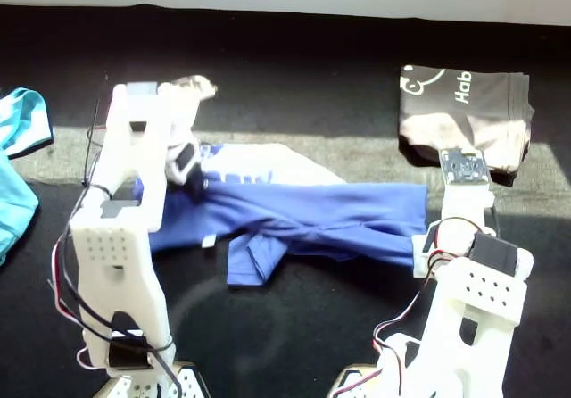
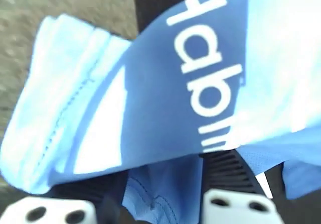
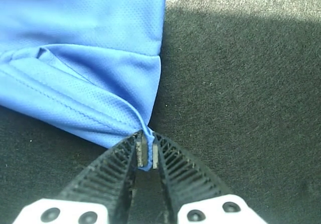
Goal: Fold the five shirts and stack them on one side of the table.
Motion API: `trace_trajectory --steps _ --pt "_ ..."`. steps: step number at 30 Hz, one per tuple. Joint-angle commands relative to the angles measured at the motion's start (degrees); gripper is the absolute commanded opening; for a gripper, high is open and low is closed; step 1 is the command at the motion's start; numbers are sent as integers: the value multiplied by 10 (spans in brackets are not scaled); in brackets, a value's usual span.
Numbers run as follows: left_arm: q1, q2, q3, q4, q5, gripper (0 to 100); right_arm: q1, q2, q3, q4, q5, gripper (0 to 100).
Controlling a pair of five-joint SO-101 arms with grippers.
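A blue shirt (image 1: 312, 215) with white lettering lies stretched and twisted across the middle of the black table. In the high view my left gripper (image 1: 194, 179) is part open at its left end, down at the table. In the left wrist view the shirt (image 2: 150, 108) drapes over the jaws, hiding their tips; one black finger (image 2: 225, 169) shows beneath the cloth. My right gripper (image 1: 419, 253) is at the shirt's right end. In the right wrist view the gripper (image 3: 147, 156) is shut on a hem corner of the shirt (image 3: 85, 58), low over the table.
A folded dark-and-beige shirt (image 1: 464, 117) lies at the back right. A light turquoise shirt (image 1: 18, 166) lies crumpled at the left edge. A sunlit band crosses the table (image 1: 294, 327). Both arm bases stand at the near edge.
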Motion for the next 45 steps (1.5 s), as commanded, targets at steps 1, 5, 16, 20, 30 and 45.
trace_trajectory --steps 1,5,16,20,30,45 --pt "-2 22 -123 48 20 207 7 -15 -7 -9 2 6" --pt "19 34 -185 171 10 207 7 -9 -7 -49 2 6" --pt "22 -160 79 193 -59 204 7 -8 -22 -105 -18 6" --pt "16 -244 260 136 -40 203 -9 -8 -44 -99 -42 6" --pt "-47 -298 436 -79 112 203 -51 -9 -47 -76 -42 6" --pt "-51 -297 502 -117 119 203 -51 -9 -47 -76 -43 6"
